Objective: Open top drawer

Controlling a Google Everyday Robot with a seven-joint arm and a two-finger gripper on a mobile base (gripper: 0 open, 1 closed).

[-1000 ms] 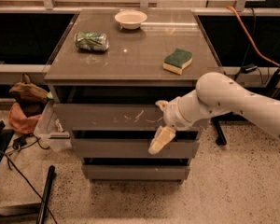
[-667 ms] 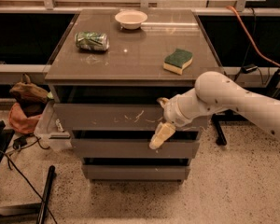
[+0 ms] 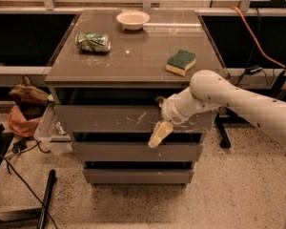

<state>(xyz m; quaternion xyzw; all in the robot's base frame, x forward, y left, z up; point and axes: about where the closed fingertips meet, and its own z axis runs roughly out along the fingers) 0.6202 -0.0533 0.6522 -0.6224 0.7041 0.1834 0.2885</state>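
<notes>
Little has shifted: my cream-tipped gripper (image 3: 160, 133) has crept slightly up and left, at the lower edge of the wide, white-scratched grey-brown top drawer (image 3: 109, 118). It's not clamped. The drawer, under the brown tabletop (image 3: 133, 56), looks unmoved, so the pull remains.

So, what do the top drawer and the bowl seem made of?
The top drawer: probably matte grey-brown laminate or painted board; whitish scratches mark it. The bowl: pale, smooth, perhaps glazed ceramic or plastic. The gripper hangs before the drawer front, right of centre.
</notes>
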